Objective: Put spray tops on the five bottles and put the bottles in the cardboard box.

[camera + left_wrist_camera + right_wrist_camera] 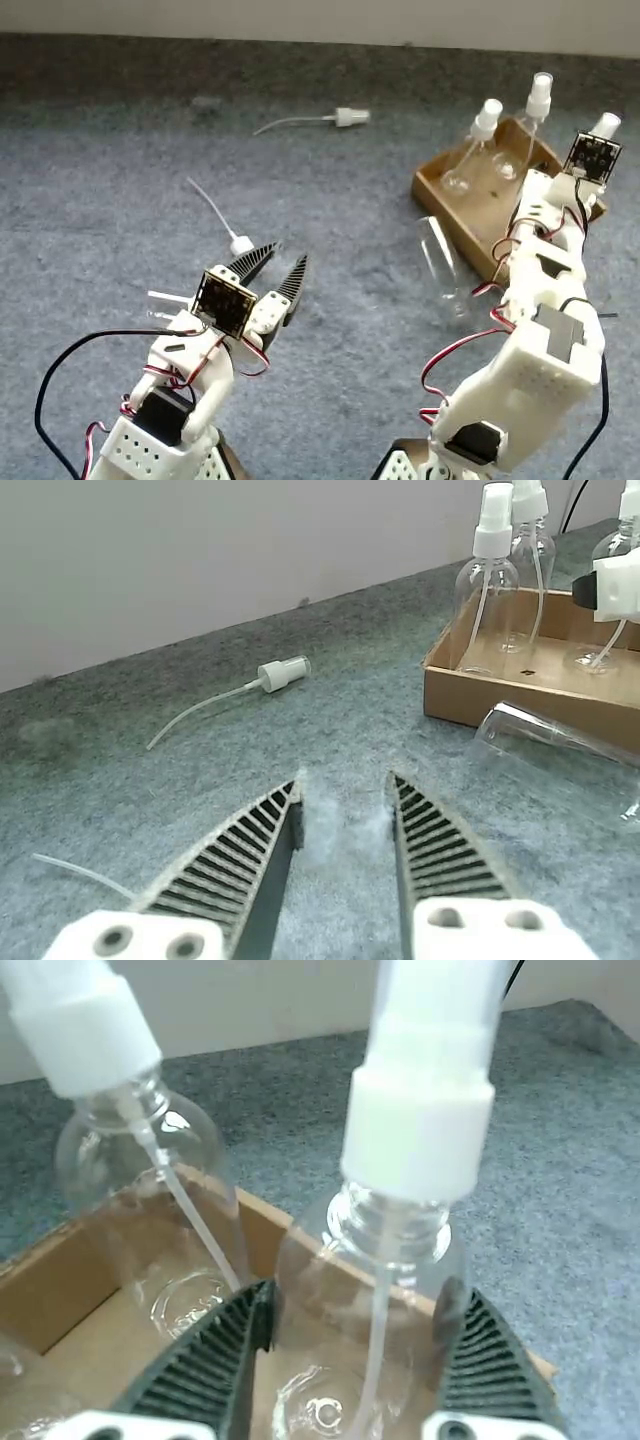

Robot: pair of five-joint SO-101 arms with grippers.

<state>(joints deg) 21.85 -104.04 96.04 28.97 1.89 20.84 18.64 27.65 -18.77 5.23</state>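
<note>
Well, starting at seven o'clock on the grey carpet (120,170), our left gripper (343,782) hangs partly open and empty. A white spray top with a long dip tube (241,244) lies just beside it at eleven o'clock, and a second white spray top (350,117) rests well apart at twelve. Towards three o'clock a clear uncapped plastic bottle (440,262) lies on its side against the shallow brown cardboard box (485,210), where two clear capped bottles (462,170) stand upright. Our right gripper (357,1305) clasps a third clear bottle with a white spray top (370,1250) over the box's far right corner. We judge the danger lies there: let go tilted or too near the low wall, this tall light bottle could topple out or knock its neighbours. The round lying bottle may roll when nudged, and it sits between the left arm and the box.
</note>
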